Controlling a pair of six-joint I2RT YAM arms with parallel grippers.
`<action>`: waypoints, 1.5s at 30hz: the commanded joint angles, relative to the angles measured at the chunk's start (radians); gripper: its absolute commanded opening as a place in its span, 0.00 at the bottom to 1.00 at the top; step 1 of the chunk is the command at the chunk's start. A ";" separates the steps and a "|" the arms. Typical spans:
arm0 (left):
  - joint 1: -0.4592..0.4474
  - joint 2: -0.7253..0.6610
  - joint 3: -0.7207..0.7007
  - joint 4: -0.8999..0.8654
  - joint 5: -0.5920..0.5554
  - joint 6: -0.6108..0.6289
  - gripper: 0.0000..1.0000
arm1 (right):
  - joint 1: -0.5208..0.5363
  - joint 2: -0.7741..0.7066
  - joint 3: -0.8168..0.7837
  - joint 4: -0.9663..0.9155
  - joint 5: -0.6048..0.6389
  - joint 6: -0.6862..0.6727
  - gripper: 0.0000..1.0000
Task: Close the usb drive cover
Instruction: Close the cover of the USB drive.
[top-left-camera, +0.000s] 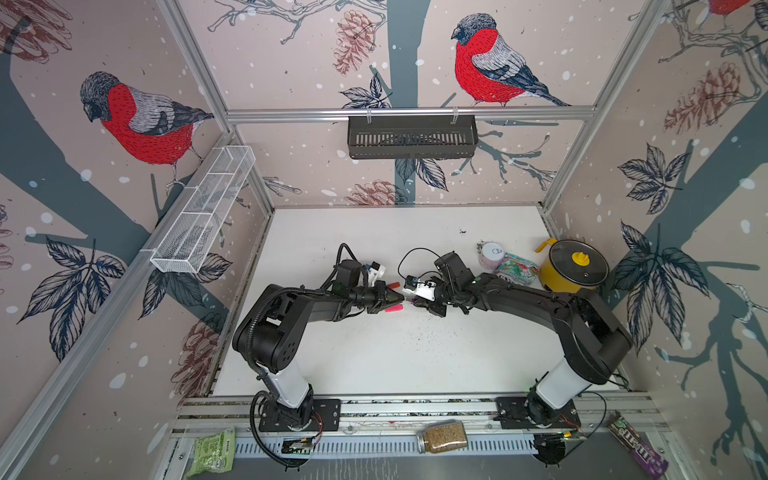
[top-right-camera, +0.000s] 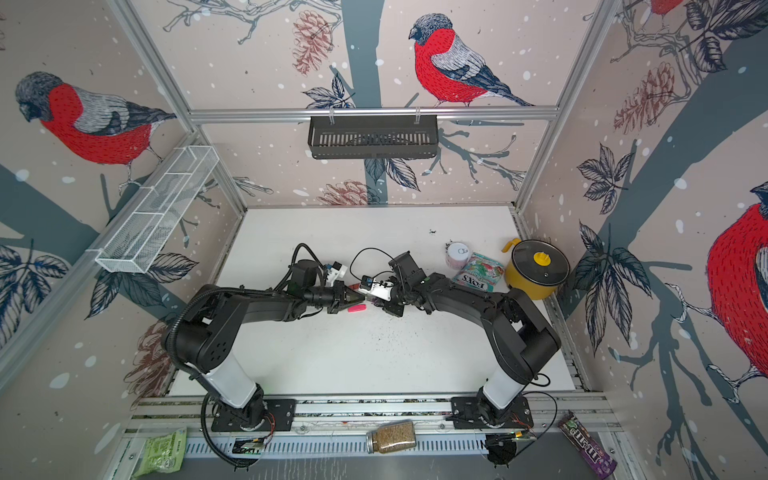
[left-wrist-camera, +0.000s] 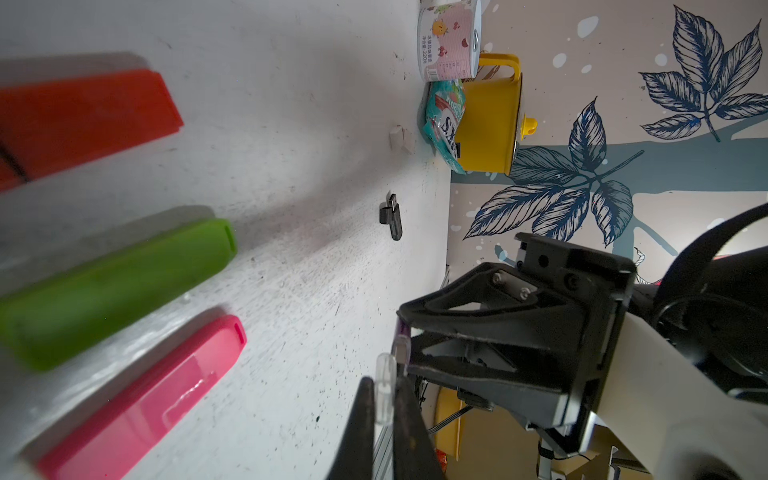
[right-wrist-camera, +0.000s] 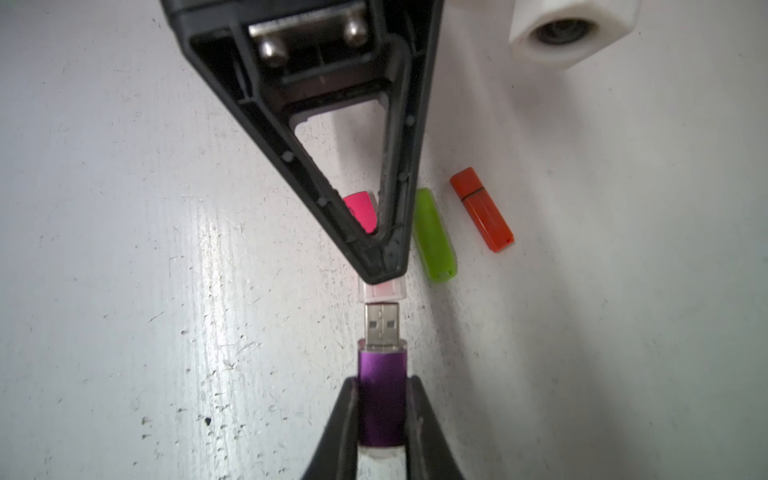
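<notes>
A purple usb drive (right-wrist-camera: 381, 365) is gripped by its body in the clenched right gripper (right-wrist-camera: 383, 384) over the white table (right-wrist-camera: 124, 249), its bare metal plug aimed at a clear cover (right-wrist-camera: 381, 291). The cover is pinched in the tips of the clenched left gripper (right-wrist-camera: 382, 268), just short of the plug and not yet on it. Beyond, 3 more are laid side by side on the table: a pink drive (right-wrist-camera: 361, 210), a green drive (right-wrist-camera: 434, 235) and an orange drive (right-wrist-camera: 482, 210).

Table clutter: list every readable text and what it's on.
"FOX'S", upside down: teal candy bag
"m&m's": dark packet by the front rail
"220g": pink can, left wrist view; its other print is too small to read
Green packet: print too small to read
</notes>
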 joint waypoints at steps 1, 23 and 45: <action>-0.002 0.001 -0.002 0.043 0.020 -0.005 0.04 | -0.001 -0.008 0.002 0.057 -0.010 0.013 0.10; -0.008 0.016 -0.003 0.076 0.041 -0.031 0.04 | 0.005 -0.017 -0.004 0.107 -0.053 0.034 0.10; -0.023 0.028 0.035 -0.020 0.063 0.067 0.04 | -0.016 0.036 0.106 0.094 -0.211 -0.110 0.08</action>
